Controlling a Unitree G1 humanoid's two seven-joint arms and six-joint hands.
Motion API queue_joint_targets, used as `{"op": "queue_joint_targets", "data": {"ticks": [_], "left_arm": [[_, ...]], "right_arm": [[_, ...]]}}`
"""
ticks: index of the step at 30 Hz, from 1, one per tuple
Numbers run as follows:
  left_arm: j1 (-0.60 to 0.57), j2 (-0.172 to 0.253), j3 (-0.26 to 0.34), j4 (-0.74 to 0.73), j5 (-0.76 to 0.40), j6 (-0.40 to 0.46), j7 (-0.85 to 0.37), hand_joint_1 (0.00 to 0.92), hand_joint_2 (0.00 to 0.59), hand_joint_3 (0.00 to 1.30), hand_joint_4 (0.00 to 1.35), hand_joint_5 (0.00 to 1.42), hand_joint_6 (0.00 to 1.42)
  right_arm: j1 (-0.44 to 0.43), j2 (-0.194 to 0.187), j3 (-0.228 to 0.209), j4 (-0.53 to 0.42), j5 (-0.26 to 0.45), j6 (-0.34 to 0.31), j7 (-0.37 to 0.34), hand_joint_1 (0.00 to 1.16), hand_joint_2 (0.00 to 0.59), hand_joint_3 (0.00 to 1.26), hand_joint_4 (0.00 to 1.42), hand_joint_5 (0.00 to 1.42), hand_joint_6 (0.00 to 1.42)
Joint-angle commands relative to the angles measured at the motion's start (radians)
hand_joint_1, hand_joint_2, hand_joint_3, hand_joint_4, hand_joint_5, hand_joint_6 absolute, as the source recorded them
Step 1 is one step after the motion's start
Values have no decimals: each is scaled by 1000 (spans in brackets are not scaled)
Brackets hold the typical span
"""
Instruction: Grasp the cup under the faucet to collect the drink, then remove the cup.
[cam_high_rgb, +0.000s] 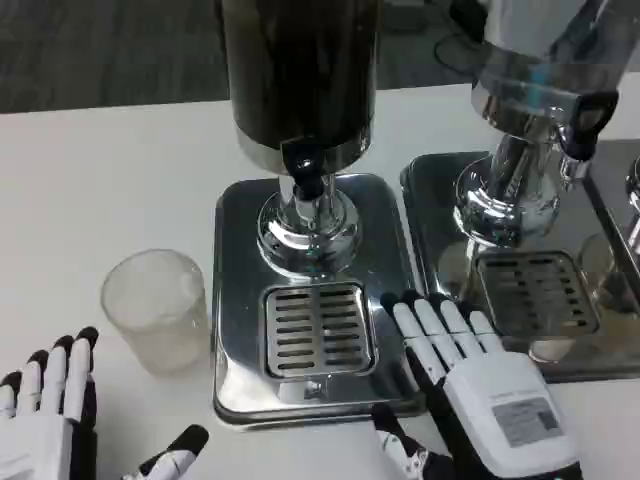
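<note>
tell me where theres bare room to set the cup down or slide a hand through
The slotted drip grate under the dark dispenser's faucet is bare. Bare white table lies behind and left of the plastic cup. It is crowded low down: left hand beside the cup, right hand lying between the two steel trays.

Frosted, seemingly clear cup (157, 310); chrome slotted tray (236, 300).

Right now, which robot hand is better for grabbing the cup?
Probably the left hand: it lies open just beside the cup. The right hand is across the drip tray, farther away.
</note>
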Motion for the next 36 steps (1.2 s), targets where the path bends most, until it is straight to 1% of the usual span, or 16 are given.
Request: {"op": "queue_joint_targets", "data": {"ticks": [1, 4, 8, 11, 15, 19, 22, 24, 26, 28, 30, 31, 32, 33, 34, 36], "left_arm": [[-1, -14, -4, -5, -2, -6, 28, 0, 90, 0, 0, 0, 0], [-2, -16, 2, 3, -14, -11, 33, 0, 90, 0, 0, 0, 0], [-5, -12, 8, 6, -17, -14, 34, 0, 90, 0, 0, 0, 0], [-8, -21, 13, 3, -25, -12, 36, 0, 89, 0, 0, 0, 0], [-4, -29, 42, -16, -52, -13, 44, 0, 87, 0, 0, 0, 0], [-12, -24, 74, -23, -77, -20, 43, 0, 81, 0, 0, 0, 0], [-20, -48, 119, -49, -95, 7, 59, 0, 68, 0, 0, 0, 0], [-40, -60, 152, -63, -118, 7, 68, 0, 67, 0, 0, 0, 0], [-63, -62, 165, -64, -123, 5, 63, 0, 54, 0, 0, 0, 0], [-86, -48, 177, -75, -128, 19, 16, 0, 43, 0, 0, 0, 0], [-114, -28, 187, -86, -125, 46, -42, 0, 47, 0, 0, 64, 86], [-131, -19, 189, -85, -129, 50, -66, 0, 37, 0, 0, 81, 125], [-152, -9, 189, -69, -143, 38, -83, 0, 14, 0, 0, 69, 118], [-172, -2, 189, -49, -165, 22, -95, 0, 3, 0, 0, 32, 68], [-200, 6, 188, -8, -212, -15, -110, 0, 1, 0, 0, 6, 14], [-253, 22, 185, 87, -293, -105, -122, 0, 0, 0, 0, 0, 1]], "right_arm": [[-10, -10, -13, -8, 18, -8, 11, 424, 424, 0, 0, 0, 0], [-15, -4, -7, -11, 9, 3, 15, 419, 422, 0, 0, 0, 0], [-10, 3, -12, -8, 22, 8, 17, 413, 420, 0, 0, 0, 0], [-13, 1, -10, -16, 12, 12, 23, 409, 420, 0, 0, 0, 0], [-5, 7, -10, -37, 1, 26, 28, 405, 419, 0, 0, 0, 0], [-5, 28, -12, -27, 10, 42, 24, 402, 419, 0, 0, 0, 0], [-11, 43, 8, -33, -23, 62, 32, 400, 419, 0, 0, 0, 0], [-14, 53, 12, -29, -24, 70, 30, 399, 419, 0, 0, 0, 0], [-17, 56, 8, -22, -17, 74, 24, 399, 419, 0, 0, 0, 0], [-15, 65, 9, -16, -12, 79, 19, 398, 419, 0, 0, 0, 0], [-17, 78, 16, -11, -21, 89, 17, 397, 419, 0, 0, 0, 0], [-17, 82, 18, -11, -24, 93, 15, 397, 419, 0, 0, 0, 0], [-19, 84, 17, -7, -20, 94, 14, 397, 419, 0, 0, 0, 0], [-19, 84, 15, -7, -16, 94, 14, 397, 419, 0, 0, 0, 0], [-18, 84, 11, -7, -11, 95, 12, 396, 419, 0, 0, 0, 0], [-20, 87, 7, -4, -6, 99, 14, 396, 419, 0, 0, 0, 0]]}}
